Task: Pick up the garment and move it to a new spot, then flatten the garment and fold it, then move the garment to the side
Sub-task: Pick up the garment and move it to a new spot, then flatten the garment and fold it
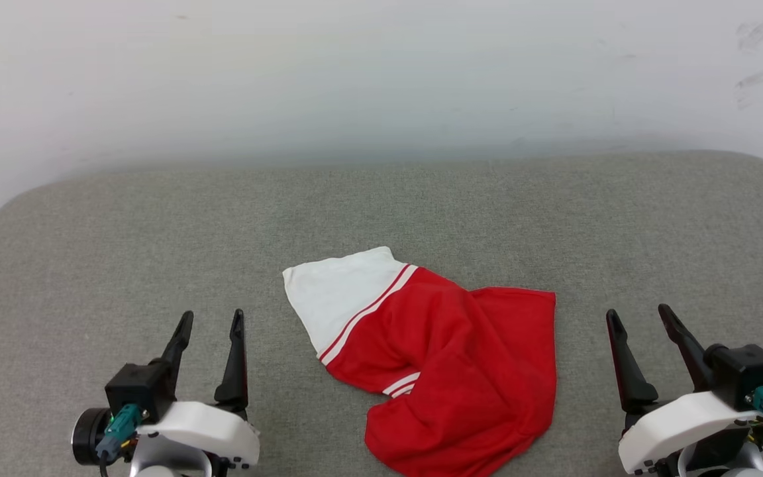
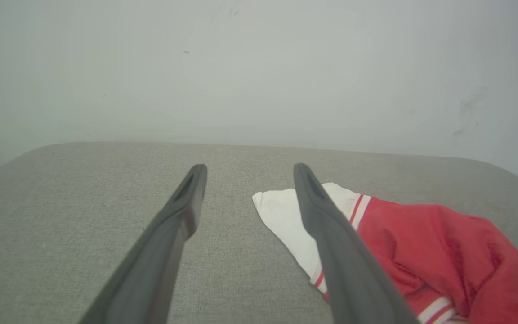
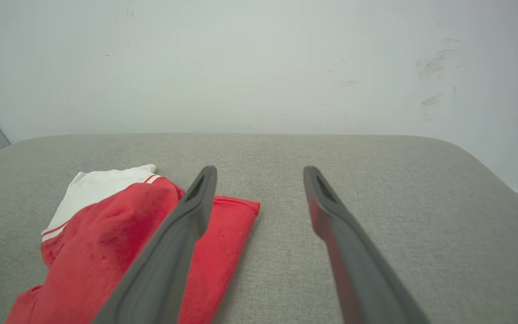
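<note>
1. Nearest you, the left gripper [image 1: 212, 313] and right gripper [image 1: 638, 311] sit empty, fingers spread;
2. Between them the shirt [image 1: 448, 358] lies crumpled on the pad [image 1: 90, 252], long axis far-left to near-right;
3. Farthest, its sleeve [image 1: 338, 291] points left; your left gripper looks slightly nearer.

Left tool [image 1: 212, 313], right tool [image 1: 638, 311]: long black tapered fingers [image 1: 232, 371], white shells [image 1: 203, 424] behind, teal plugs [image 1: 120, 424] on black housings [image 1: 140, 391].

Soft, even light makes everything bright. Shadows are faint and there is no glare. The wall [image 1: 381, 73] looks hazy, and the close fingers [image 2: 160, 252] look blurry.
</note>
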{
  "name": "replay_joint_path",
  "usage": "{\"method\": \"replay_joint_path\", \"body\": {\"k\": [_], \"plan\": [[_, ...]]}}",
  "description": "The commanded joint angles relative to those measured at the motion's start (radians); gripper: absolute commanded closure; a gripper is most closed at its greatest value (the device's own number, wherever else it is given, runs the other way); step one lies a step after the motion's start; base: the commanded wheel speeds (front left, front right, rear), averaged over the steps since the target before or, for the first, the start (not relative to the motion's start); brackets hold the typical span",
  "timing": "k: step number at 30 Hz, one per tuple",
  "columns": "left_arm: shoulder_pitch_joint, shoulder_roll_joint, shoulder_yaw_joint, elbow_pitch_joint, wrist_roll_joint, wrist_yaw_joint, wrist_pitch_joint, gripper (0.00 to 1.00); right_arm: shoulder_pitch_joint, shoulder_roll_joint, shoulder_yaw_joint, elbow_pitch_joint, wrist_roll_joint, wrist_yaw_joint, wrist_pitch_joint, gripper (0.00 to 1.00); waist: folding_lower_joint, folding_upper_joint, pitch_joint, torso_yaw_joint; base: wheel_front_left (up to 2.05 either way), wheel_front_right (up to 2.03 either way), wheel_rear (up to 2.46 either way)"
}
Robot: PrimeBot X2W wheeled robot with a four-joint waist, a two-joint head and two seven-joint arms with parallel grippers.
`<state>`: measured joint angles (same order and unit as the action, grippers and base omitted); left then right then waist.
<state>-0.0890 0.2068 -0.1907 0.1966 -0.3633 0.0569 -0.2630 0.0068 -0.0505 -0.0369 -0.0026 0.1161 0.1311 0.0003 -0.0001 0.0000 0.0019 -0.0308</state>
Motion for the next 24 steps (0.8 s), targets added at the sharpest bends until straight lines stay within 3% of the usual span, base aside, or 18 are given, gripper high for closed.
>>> {"method": "replay_joint_path", "body": {"k": [1,14,19,24], "plan": [[0.022,0.001,0.006,-0.005,0.007,-0.006,-0.002,0.0,0.015,0.0,0.004,-0.008,0.0,-0.001,0.004,0.0,0.0001,0.0,-0.002,0.001,0.0,0.0,0.0],[0.016,-0.014,0.028,0.004,0.024,-0.034,-0.002,0.0,0.012,0.001,0.028,-0.004,0.005,-0.001,0.044,0.0,0.0001,0.0,0.002,0.003,0.0,0.0,0.0],[0.004,-0.019,0.03,0.002,0.027,-0.038,-0.002,0.0,0.009,-0.019,0.107,0.012,0.025,-0.001,0.166,0.0,0.0001,0.0,0.012,0.01,0.0,0.0,0.0],[-0.012,-0.029,0.037,-0.011,0.035,-0.045,-0.003,0.0,-0.007,-0.106,0.258,0.011,0.11,-0.001,0.402,0.0,0.0001,0.0,0.039,0.025,0.0,0.0,0.0]]}}
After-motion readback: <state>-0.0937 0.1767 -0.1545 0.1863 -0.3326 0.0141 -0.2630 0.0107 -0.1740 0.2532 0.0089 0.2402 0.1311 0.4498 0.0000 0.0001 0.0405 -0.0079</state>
